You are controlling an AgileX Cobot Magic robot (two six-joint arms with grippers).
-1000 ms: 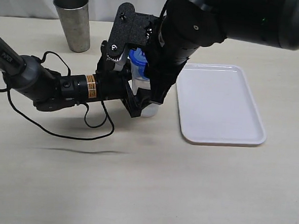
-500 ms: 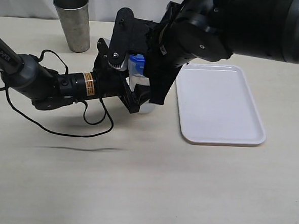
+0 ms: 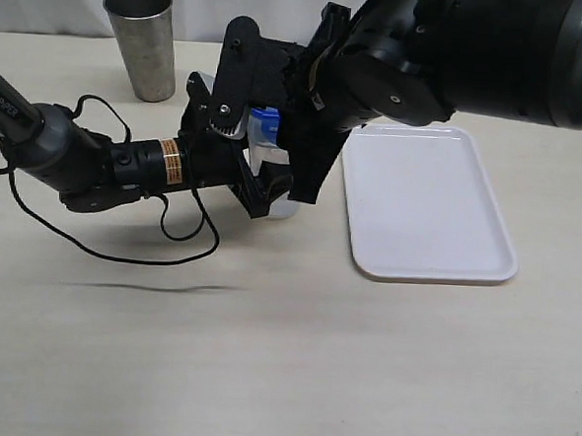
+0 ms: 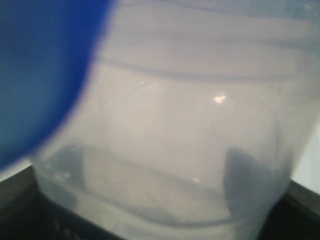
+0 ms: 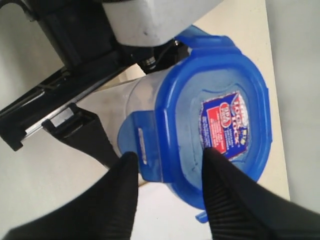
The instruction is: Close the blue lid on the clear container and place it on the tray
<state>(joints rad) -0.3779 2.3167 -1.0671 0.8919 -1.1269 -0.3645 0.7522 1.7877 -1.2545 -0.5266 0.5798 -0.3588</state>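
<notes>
- Blue lid (image 5: 215,120) sits atop the clear container (image 4: 190,150), right beneath my right hand (image 5: 167,160), whose fingers are closed on one flap.
- My left hand (image 3: 264,172) clamps the container, upright between its fingers.

Left arm (image 3: 68,155): extended low and nearly level from the left edge toward the centre, wrist (image 3: 171,163) in line with the forearm. Left gripper (image 3: 262,182): turned sideways, jaws closed on the clear container (image 4: 190,150), one jaw seen in front of it and the other behind. Right arm (image 3: 499,43): entered from the upper right, bulky links bent down over the left gripper. Right gripper (image 5: 169,156): pointed downward, its two black ribbed fingers (image 5: 227,200) closed on a flap of the blue lid.
</notes>
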